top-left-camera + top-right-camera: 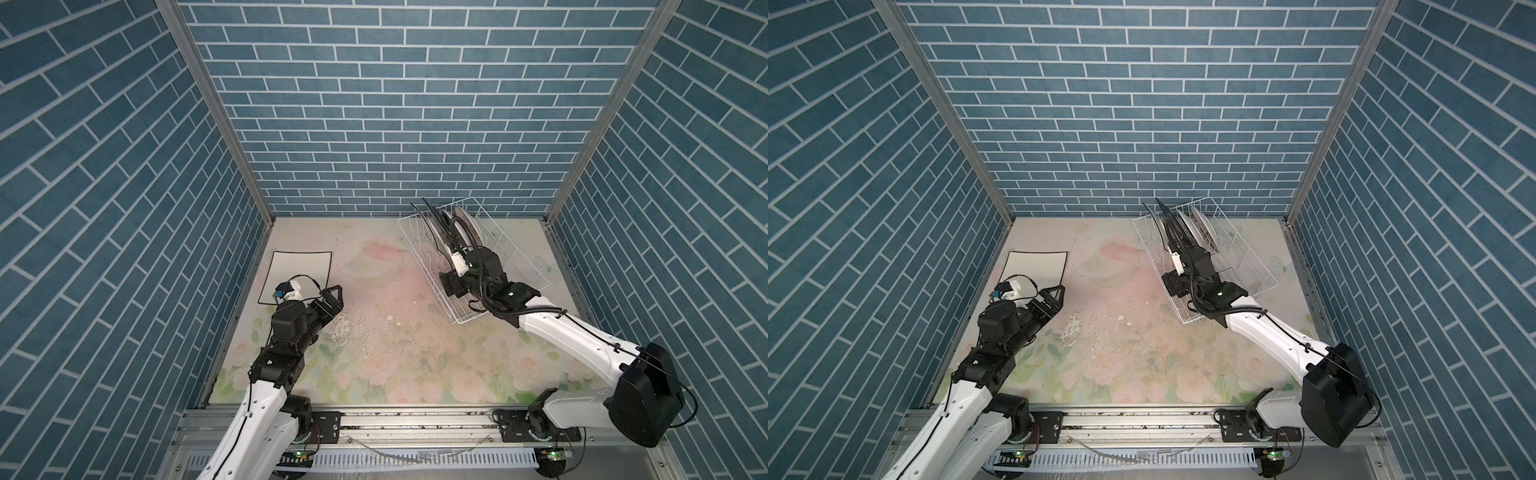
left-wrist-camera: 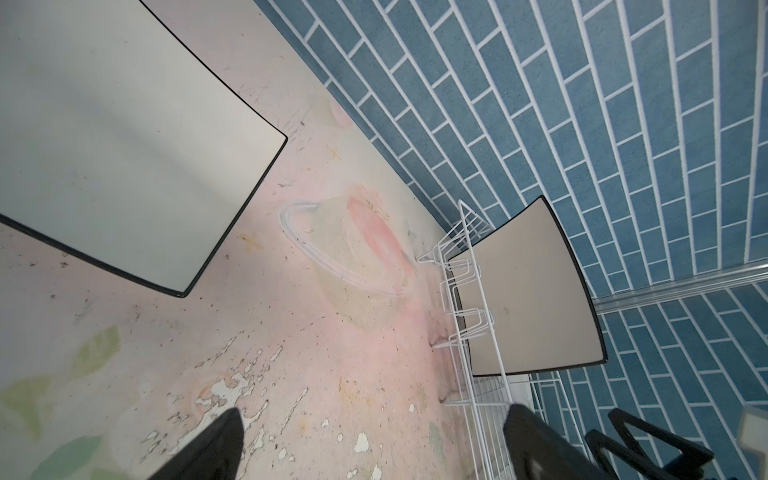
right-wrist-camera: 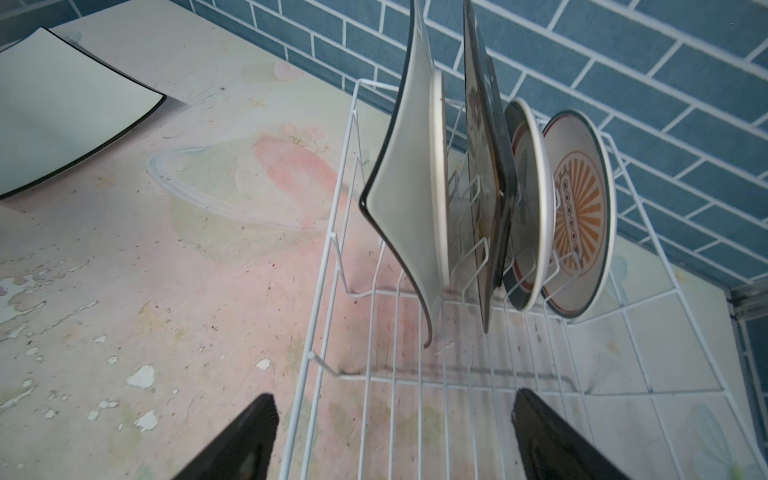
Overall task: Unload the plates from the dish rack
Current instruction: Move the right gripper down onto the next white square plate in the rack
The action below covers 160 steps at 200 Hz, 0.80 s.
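**Reaching over the rack: four plates on edge, one laid flat**

The dish rack (image 1: 528, 266) is set at the far right of the floral table (image 1: 374, 332), angled to the back wall. Four plates are stood on edge between its prongs: a plain square plate (image 3: 411, 199), a patterned square plate (image 3: 482, 166), a round plate (image 3: 530, 208) and a sunburst plate (image 3: 582, 216). The right gripper (image 3: 395, 436) is held over the rack's wire floor, short of the plates, its fingers spread wide with nothing gripped. A white square plate (image 1: 299, 270) is laid flat at the far left of the table. Just beside its near corner, the left gripper (image 2: 374, 440) is held fully spread and empty.
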Each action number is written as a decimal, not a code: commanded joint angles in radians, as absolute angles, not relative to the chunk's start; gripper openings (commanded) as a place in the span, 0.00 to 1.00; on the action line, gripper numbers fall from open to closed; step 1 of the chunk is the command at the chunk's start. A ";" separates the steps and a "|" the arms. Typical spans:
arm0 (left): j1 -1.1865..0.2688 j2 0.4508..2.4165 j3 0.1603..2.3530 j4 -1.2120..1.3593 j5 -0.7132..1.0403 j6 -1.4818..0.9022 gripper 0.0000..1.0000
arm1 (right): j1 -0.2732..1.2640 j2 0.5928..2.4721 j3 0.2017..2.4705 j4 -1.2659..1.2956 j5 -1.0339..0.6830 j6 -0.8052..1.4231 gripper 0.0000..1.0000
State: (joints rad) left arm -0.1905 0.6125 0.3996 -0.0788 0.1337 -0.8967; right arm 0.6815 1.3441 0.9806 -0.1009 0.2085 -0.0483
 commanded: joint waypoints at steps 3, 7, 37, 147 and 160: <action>-0.199 0.583 0.371 -0.097 0.153 -0.900 1.00 | 0.661 1.361 0.962 0.004 0.167 -0.139 0.84; -0.199 0.581 0.364 -0.087 0.158 -0.907 1.00 | 0.657 1.364 0.963 0.008 0.162 -0.142 0.83; -0.202 0.587 0.356 -0.051 0.183 -0.914 0.99 | 0.646 1.385 0.943 0.066 0.144 -0.201 0.77; -0.210 0.675 0.385 -0.009 0.210 -0.890 0.99 | 0.610 1.509 0.901 0.296 0.209 -0.267 0.68; -0.210 0.683 0.390 -0.008 0.211 -0.886 0.98 | 0.606 1.518 0.895 0.333 0.210 -0.267 0.67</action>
